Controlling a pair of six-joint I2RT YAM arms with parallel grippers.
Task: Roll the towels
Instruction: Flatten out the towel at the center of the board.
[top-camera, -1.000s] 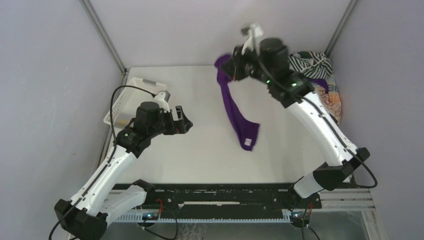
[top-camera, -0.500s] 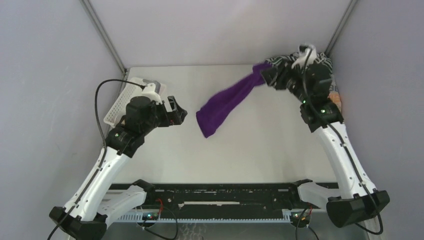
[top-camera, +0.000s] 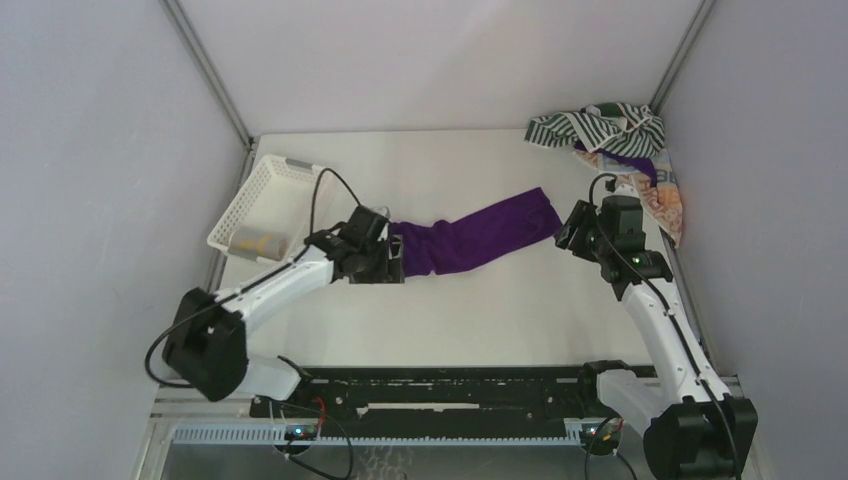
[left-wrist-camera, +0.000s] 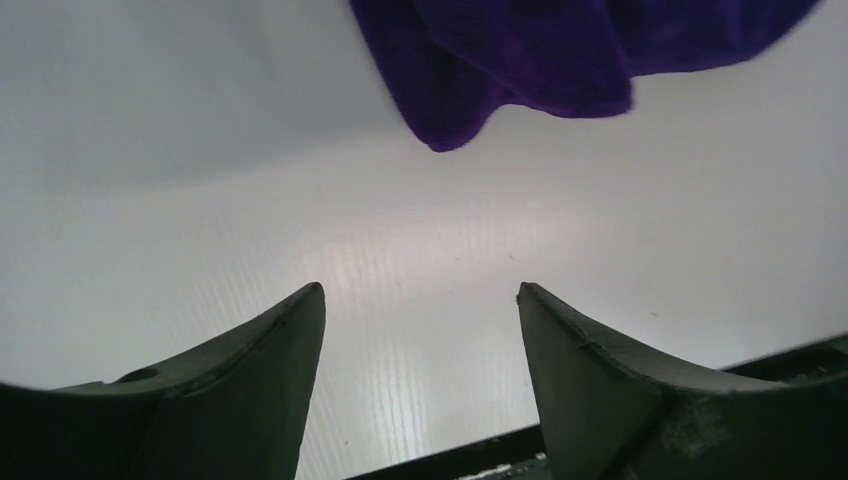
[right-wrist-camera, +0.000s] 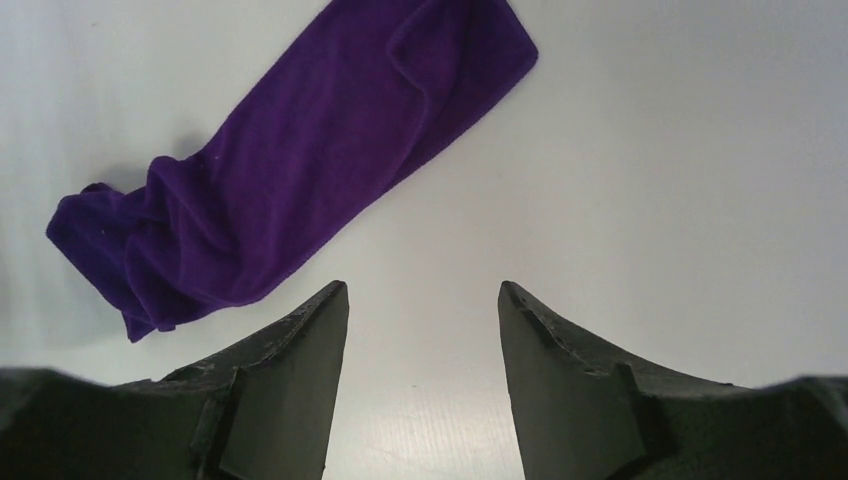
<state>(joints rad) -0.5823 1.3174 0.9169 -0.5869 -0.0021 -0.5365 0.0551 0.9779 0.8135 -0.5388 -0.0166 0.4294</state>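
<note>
I've just dropped the purple towel (top-camera: 475, 235): it lies stretched across the table (top-camera: 480, 310), nine to three o'clock. My right claw (top-camera: 570, 230) gapes empty at three; my left claw (top-camera: 393, 257), wide, waits at nine to start rolling.

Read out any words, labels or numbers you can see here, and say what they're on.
None readable.
The patterned towel at far right has an orange print, too blurred to tell if it is lettering.
Purple towel and basket: no text.
</note>
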